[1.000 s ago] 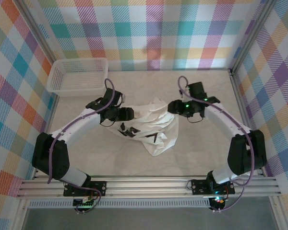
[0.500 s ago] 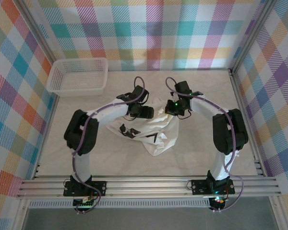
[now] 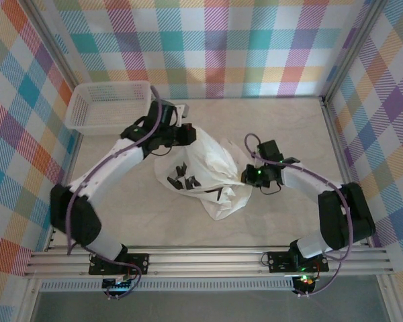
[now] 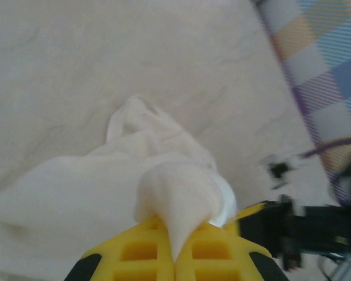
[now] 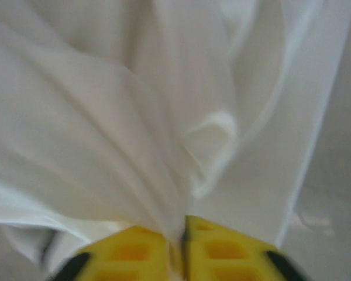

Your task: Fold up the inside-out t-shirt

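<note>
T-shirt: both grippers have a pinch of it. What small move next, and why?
Probably pull the grippers slowly apart, each toward its own side. The left gripper and right gripper are each shut on a pinch of the t-shirt, which sits in a crumpled, deeply creased heap between them. Some tension should spread it flat enough to start a fold.

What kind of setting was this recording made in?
Probably a lab test cell, not a home: plaid-printed walls box in the table, a left arm and right arm are bolted to an aluminium rail, with a t-shirt and mesh basket.
</note>
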